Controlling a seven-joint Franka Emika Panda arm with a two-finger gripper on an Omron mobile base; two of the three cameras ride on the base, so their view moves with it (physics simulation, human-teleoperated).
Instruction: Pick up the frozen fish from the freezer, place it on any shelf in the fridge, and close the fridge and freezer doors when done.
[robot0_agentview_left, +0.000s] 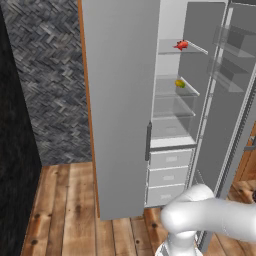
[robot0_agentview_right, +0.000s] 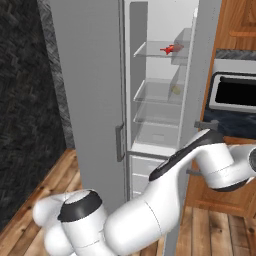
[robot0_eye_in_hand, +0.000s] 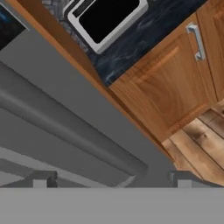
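— While the wider door (robot0_agentview_left: 120, 100) covers the left, where is the frozen fish (robot0_agentview_left: 182, 45)?
— On the top glass shelf (robot0_agentview_left: 170, 48) of the open fridge (robot0_agentview_left: 172, 125), with a yellow-green round item (robot0_agentview_left: 180, 83) one shelf lower.
— And the gripper (robot0_eye_in_hand: 111, 179)?
— Spread wide, holding nothing, close against a grey door's bar handle (robot0_eye_in_hand: 65, 127), wooden cabinets (robot0_eye_in_hand: 170, 87) beyond

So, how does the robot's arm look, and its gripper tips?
The arm is glossy white, built of rounded tubular links, with a dark cap on one joint and a dark band along the forearm. The gripper shows two small, square grey finger tips. No cables or markings are visible.
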